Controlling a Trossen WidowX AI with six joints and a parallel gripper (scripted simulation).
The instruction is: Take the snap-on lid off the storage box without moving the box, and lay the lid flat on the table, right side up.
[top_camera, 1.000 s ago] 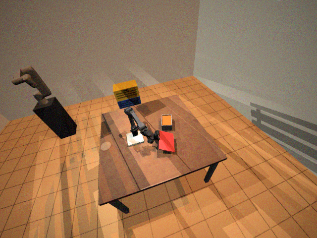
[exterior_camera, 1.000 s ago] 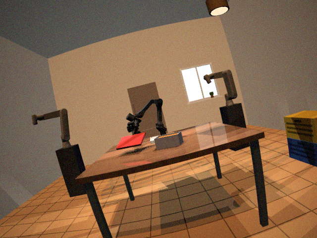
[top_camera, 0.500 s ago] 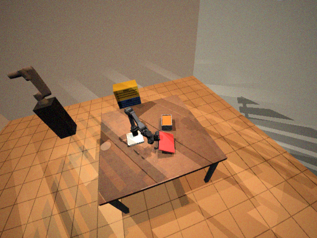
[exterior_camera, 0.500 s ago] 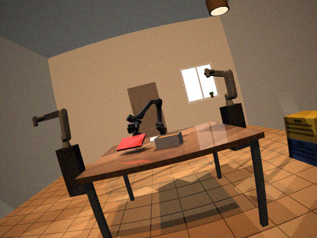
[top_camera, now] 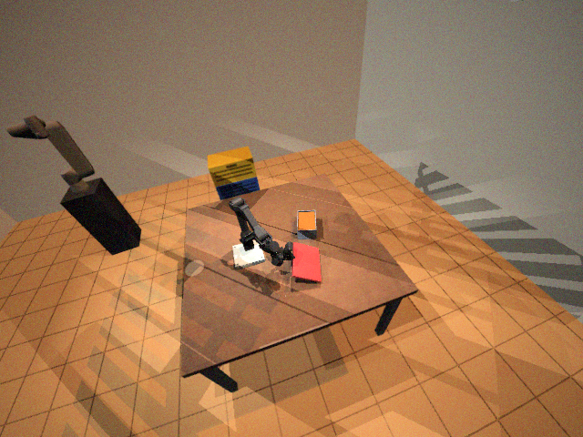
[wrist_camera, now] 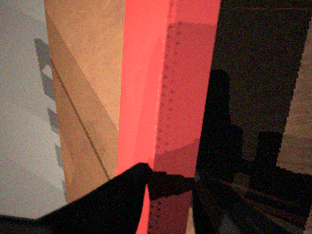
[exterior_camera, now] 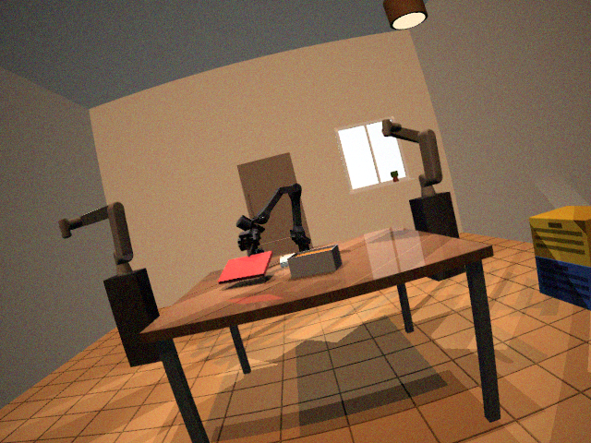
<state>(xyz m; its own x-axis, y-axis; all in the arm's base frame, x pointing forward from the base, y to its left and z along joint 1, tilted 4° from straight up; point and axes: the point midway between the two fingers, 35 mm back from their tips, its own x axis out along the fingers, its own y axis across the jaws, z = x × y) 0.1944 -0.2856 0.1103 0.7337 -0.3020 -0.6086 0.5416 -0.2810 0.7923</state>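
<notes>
The red lid [top_camera: 306, 261] [exterior_camera: 246, 267] [wrist_camera: 151, 97] is off the box and hangs just above the table, nearly level, slightly tilted. My gripper [top_camera: 288, 254] [exterior_camera: 251, 246] [wrist_camera: 170, 175] is shut on the lid's near edge. The grey storage box [top_camera: 306, 224] [exterior_camera: 315, 261] stands open on the table [top_camera: 235, 324] [exterior_camera: 405, 267], its orange inside showing, a short way beyond the lid. In the wrist view the lid runs up the middle of the picture, with its shadow on the table beside it.
The arm's white base plate [top_camera: 248, 255] sits left of the lid. A small grey disc [top_camera: 193, 267] lies near the table's left edge. Other arms on dark pedestals [top_camera: 101, 214] [exterior_camera: 131, 309] [exterior_camera: 431, 209] and a yellow-blue crate [top_camera: 232, 172] [exterior_camera: 563, 252] stand on the floor.
</notes>
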